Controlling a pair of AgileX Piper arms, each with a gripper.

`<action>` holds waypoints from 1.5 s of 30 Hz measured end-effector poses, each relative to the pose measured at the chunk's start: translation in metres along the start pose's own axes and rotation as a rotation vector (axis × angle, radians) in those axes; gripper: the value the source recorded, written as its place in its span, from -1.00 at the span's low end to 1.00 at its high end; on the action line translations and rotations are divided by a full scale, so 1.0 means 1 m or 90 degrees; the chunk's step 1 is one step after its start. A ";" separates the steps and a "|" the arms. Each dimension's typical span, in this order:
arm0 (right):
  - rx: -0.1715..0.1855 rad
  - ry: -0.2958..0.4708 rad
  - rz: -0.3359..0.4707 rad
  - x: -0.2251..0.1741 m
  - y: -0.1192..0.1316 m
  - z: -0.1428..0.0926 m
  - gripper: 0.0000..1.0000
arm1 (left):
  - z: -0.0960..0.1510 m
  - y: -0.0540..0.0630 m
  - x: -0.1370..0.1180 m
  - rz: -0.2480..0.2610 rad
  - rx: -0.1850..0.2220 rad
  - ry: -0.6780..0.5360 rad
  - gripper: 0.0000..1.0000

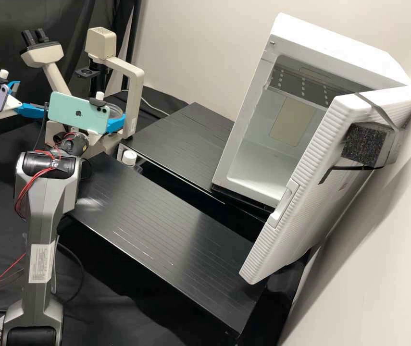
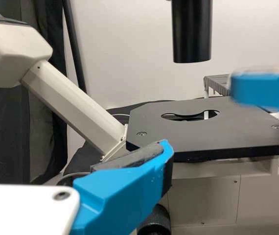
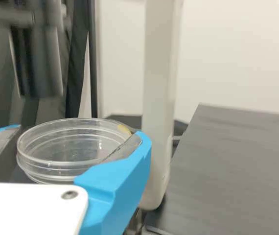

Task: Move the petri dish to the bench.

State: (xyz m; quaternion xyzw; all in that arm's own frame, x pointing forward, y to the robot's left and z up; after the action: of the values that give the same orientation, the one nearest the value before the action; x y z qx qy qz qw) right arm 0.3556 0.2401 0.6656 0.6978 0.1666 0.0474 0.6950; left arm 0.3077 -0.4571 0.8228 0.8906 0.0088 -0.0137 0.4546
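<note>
Petri dish (image 3: 61,166) sits pinched in the right gripper (image 1: 115,110); left gripper (image 1: 32,97) spread.

High view slanting down, off-arm

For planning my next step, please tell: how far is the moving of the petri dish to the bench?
Grasping looks done: the right tool is closed around the petri dish, which is clear of the microscope stage. In hand: the dish is held in the air beside the microscope. What is left: bringing it over the bench, lowering it and releasing it.
</note>
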 end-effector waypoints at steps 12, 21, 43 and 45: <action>-0.066 0.053 0.066 -0.098 0.032 -0.008 -1.00 | 0.000 0.000 0.000 0.000 0.000 0.000 1.00; -0.132 0.022 0.148 -0.189 0.071 0.005 -1.00 | 0.000 0.000 0.000 0.000 0.000 0.000 1.00; -0.188 -0.229 0.170 -0.235 0.089 0.094 -1.00 | 0.000 0.000 0.000 0.000 0.000 0.000 1.00; -0.181 -0.240 0.174 -0.237 0.091 0.099 -1.00 | 0.000 0.000 0.000 0.000 0.000 0.000 1.00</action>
State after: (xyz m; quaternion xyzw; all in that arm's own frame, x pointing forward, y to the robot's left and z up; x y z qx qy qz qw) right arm 0.1775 0.0768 0.7912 0.6056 -0.0700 0.0327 0.7920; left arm 0.3077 -0.4571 0.8228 0.8906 0.0088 -0.0137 0.4546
